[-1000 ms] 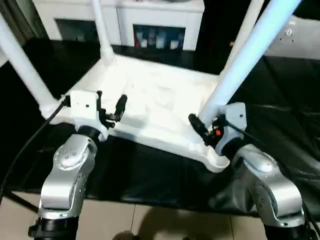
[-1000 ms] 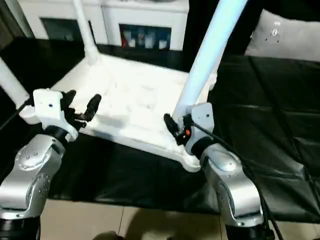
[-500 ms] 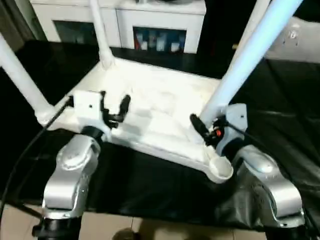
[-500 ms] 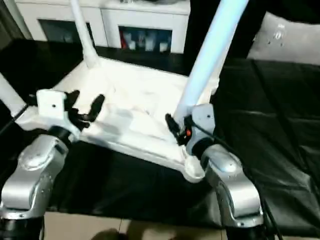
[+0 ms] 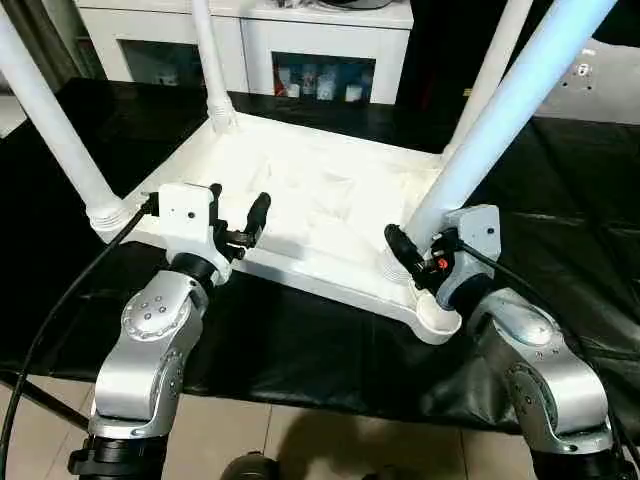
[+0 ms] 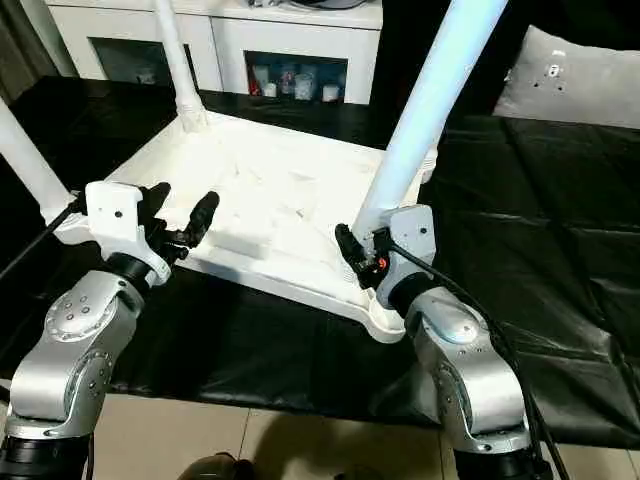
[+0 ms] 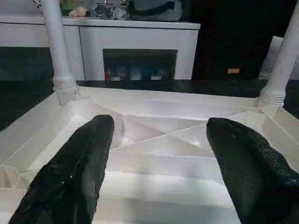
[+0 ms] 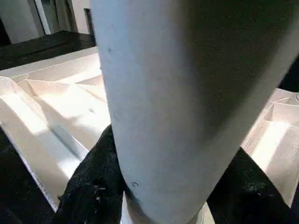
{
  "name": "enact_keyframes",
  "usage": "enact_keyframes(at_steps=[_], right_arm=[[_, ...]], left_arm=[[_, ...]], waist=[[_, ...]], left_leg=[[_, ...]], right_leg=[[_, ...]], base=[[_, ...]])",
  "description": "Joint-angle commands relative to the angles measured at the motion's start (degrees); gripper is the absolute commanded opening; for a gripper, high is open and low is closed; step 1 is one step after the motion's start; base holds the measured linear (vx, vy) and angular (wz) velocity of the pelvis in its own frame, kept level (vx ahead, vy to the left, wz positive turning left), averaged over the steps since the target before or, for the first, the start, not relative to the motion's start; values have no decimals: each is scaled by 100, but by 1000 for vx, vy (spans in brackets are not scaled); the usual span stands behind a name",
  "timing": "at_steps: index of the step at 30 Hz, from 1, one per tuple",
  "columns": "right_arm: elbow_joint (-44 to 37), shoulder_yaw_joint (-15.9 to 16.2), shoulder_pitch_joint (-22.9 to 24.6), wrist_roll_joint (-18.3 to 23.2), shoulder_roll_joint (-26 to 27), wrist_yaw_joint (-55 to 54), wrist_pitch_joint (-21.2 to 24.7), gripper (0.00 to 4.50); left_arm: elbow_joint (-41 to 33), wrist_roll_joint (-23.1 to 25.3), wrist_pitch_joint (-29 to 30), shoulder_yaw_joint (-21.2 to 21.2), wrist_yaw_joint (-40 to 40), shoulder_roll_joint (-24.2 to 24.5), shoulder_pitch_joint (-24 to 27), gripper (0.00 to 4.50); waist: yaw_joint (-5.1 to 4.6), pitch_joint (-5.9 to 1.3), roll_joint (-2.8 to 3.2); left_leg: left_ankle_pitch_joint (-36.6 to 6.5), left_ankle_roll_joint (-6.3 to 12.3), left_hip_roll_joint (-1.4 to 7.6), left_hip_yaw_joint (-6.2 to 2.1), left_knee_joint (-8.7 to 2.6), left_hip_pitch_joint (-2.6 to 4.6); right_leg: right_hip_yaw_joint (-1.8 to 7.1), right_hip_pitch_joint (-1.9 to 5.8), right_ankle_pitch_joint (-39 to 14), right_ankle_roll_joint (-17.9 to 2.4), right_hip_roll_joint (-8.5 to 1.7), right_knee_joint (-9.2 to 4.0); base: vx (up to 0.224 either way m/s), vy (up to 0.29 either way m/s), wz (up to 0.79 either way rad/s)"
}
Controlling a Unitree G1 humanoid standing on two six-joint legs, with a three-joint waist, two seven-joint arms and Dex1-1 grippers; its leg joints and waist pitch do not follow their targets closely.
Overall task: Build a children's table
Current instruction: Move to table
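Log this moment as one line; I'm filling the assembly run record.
stage: leg fitting | table top: underside up, four legs standing | right gripper: shut on near-right leg | left gripper: open, over near edge

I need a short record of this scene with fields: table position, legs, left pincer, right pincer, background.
table position: children's table lies upside down on a black sheet
legs: four stand in the corner sockets
left pincer: left pincer open, over the table's near edge, holding nothing
right pincer: right pincer shut on the near right leg, at its base
background: white cabinet with glass doors
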Motion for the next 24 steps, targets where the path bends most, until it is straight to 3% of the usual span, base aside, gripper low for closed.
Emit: enact_keyframes(at_steps=[1,6,8,11,16,24], right_arm=[[38,-49,-24,16,-28,56,-53,188],[40,-40,-27,7,-39,63,-55,188],[42,-35,-21,3,-43,69,-65,188],[40,-25,-12,-8,-54,82,-79,188],[12,-10,4,-27,-60,97,-73,188],[-66,5,-19,-25,-58,83,4,188]], left_arm=[[-49,57,-40,-48,-25,17,22,361],[-48,67,-52,-62,-34,14,36,361],[-50,72,-59,-67,-39,16,46,361],[-56,85,-67,-75,-44,16,62,361],[-44,109,-89,-96,-57,21,86,361],[17,121,-88,-107,-75,-8,84,361]], waist=[[-5,-257,-2],[12,-306,-10],[20,-360,-5],[18,-388,-15],[26,-371,-15],[22,-349,-25]], left_leg=[[-1877,-267,561,-254,-632,117],[-1275,-72,561,-223,-604,81],[-734,96,564,-208,-564,68],[-280,347,558,-190,-529,49],[-407,453,581,-174,-547,66],[-676,305,588,-166,-577,75]], right_leg=[[349,101,-1604,-946,-586,-576],[350,130,-807,-1056,-582,-525],[329,161,29,-1190,-572,-456],[291,191,753,-1331,-565,-393],[290,193,527,-1429,-575,-425],[311,180,74,-1378,-580,-462]], base=[[0,0,0],[0,0,0],[0,0,0],[0,0,0],[0,0,0],[0,0,0]])
